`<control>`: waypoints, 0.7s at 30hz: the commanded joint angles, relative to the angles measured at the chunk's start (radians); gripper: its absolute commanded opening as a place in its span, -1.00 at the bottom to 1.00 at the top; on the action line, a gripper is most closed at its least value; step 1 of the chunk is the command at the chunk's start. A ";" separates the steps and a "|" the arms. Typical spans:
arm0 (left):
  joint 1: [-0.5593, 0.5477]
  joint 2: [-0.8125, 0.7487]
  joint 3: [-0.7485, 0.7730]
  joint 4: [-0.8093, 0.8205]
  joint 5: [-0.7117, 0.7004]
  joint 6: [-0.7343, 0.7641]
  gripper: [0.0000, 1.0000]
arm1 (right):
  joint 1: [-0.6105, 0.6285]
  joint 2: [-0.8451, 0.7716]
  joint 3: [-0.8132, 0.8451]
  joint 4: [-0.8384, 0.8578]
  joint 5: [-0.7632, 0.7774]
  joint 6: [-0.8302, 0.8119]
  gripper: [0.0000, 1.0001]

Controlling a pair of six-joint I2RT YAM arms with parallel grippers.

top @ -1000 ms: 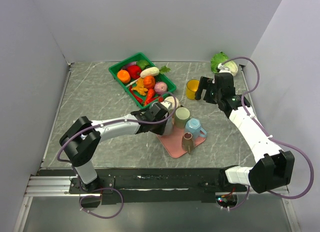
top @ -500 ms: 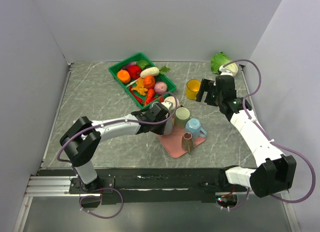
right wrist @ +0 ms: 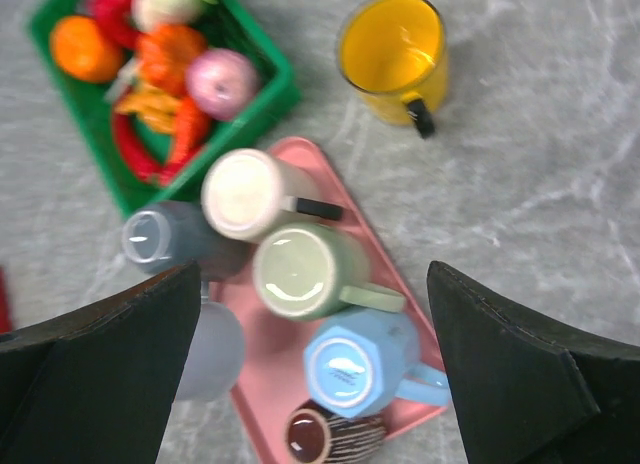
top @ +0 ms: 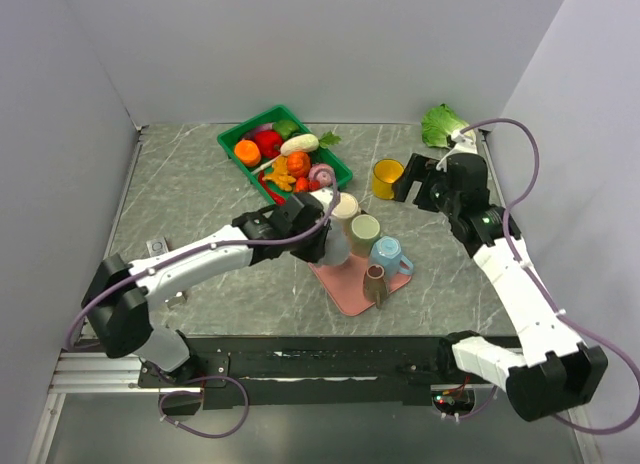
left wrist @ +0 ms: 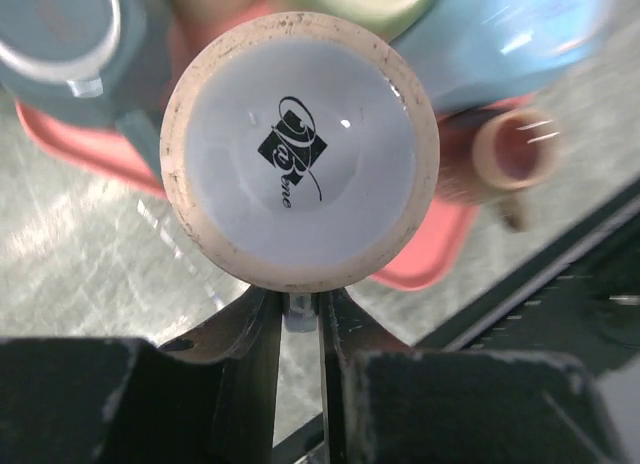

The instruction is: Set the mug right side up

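Above the pink plastic tray (top: 340,289), left gripper (left wrist: 300,319) pinches the handle (left wrist: 300,312) of the inverted light-grey ceramic mug (left wrist: 300,149); so narrow a hold may let it swivel loose; right gripper (right wrist: 312,284) fingers spread.

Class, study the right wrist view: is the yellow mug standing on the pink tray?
No, the yellow mug stands on the grey table, apart from the pink tray.
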 commanded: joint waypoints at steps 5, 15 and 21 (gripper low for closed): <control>0.070 -0.116 0.236 0.096 0.149 -0.037 -0.98 | -0.005 -0.107 0.013 0.180 -0.299 0.034 0.99; 0.251 -0.145 0.398 0.192 0.273 -0.197 -0.98 | 0.001 -0.163 -0.128 0.619 -0.526 0.293 0.96; 0.285 -0.162 0.489 0.192 0.319 -0.212 -0.98 | 0.098 -0.043 -0.125 0.847 -0.609 0.416 0.90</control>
